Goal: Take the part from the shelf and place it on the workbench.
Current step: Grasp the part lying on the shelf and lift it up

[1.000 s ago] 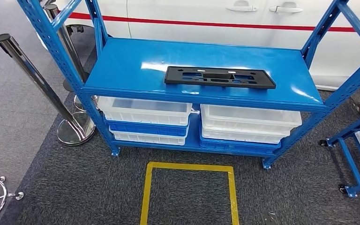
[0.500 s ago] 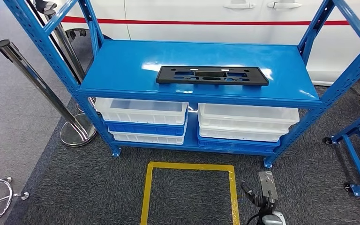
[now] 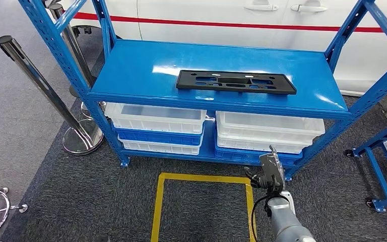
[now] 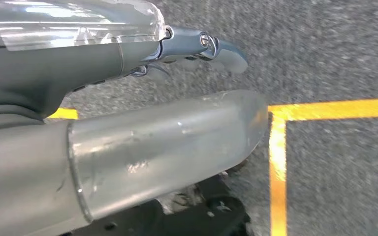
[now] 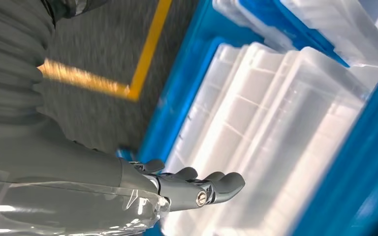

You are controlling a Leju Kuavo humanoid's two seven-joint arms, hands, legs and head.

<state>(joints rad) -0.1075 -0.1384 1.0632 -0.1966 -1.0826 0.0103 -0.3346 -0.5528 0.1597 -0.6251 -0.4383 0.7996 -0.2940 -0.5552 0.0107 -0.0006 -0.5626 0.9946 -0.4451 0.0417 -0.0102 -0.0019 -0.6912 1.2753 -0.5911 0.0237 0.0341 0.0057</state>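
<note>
On shelf (image 3: pixel 131 75) top level: black part (image 3: pixel 236 81) flat, untouched. Below, by white bins (image 3: pixel 269 130): right hand (image 3: pixel 268 172) raised, fingers apart, empty. Left hand (image 4: pixel 197 46) low, grip unclear. Pickup, desk placement remaining.

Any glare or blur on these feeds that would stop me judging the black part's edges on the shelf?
Head view: sharp; white ceiling-light glare streaks the blue metal shelf top just behind and beside the flat black plastic part, whose outline stays crisp. Right wrist view: the carpet and yellow floor tape are motion-smeared, the translucent white bins soft. Left wrist view: carpet slightly blurred, left hand close and reflective.
</note>
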